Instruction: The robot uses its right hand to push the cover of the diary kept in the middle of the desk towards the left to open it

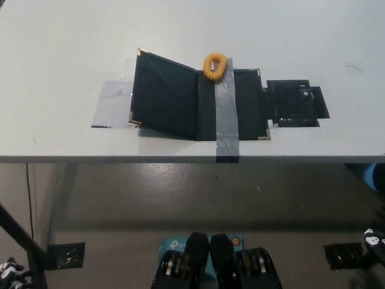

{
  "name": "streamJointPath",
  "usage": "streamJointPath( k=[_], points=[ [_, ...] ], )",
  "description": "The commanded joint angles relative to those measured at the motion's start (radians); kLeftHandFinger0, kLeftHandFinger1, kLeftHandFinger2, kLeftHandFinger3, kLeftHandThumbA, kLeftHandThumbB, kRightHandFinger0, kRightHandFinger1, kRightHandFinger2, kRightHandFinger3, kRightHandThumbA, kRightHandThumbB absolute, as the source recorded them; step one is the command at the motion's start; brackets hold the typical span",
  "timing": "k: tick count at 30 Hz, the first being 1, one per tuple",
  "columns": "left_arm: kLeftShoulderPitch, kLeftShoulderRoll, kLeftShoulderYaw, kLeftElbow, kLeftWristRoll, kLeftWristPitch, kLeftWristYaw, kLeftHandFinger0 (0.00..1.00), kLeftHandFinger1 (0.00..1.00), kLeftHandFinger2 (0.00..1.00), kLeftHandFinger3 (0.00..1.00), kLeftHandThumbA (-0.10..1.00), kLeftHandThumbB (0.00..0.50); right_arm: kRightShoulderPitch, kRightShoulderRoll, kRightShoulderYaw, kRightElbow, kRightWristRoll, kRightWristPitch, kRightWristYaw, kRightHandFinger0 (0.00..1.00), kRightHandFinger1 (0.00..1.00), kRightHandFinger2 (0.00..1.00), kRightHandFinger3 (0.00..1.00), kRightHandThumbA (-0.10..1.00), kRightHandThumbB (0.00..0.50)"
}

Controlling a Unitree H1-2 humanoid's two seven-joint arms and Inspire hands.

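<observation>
The diary (198, 96) lies open on the desk (60, 48), near the middle of the front edge. It is black, with small gold corner pieces at the corners of both covers. The right cover (249, 102) lies flat on the desk. The left cover (163, 93) is swung out to the left; whether its far edge rests flat or stands slightly raised cannot be told, though a shadow shows under its front edge.

A strip of grey tape (225, 117) runs across the diary just right of the spine, from the far edge over the front edge of the desk. An orange spiky ring (214, 65) sits at the far end of this strip, touching the diary's far edge.

A patch of clear tape (111, 105) lies on the desk just left of the left cover. A patch of black tape (296, 102) lies just right of the right cover.

The left hand (12, 272) shows at the lower left corner, below the desk; its state cannot be told. The right hand (374, 239) shows at the lower right edge, below the desk; its state cannot be told. Neither hand touches the diary.
</observation>
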Motion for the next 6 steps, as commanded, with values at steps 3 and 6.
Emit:
streamJointPath(
  k=[3,6],
  points=[
    [0.005,0.025,0.009,0.001,-0.009,-0.082,-0.012,0.38,0.5,0.24,0.3,0.3,0.5,-0.012,-0.011,0.017,-0.019,-0.051,-0.043,-0.002,0.71,0.82,0.86,0.86,0.61,0.217],
    [0.006,0.028,0.005,0.004,-0.005,-0.09,-0.015,0.37,0.49,0.23,0.3,0.31,0.5,-0.012,-0.013,0.02,-0.018,-0.058,-0.044,-0.002,0.7,0.81,0.86,0.87,0.61,0.211]
  ],
)
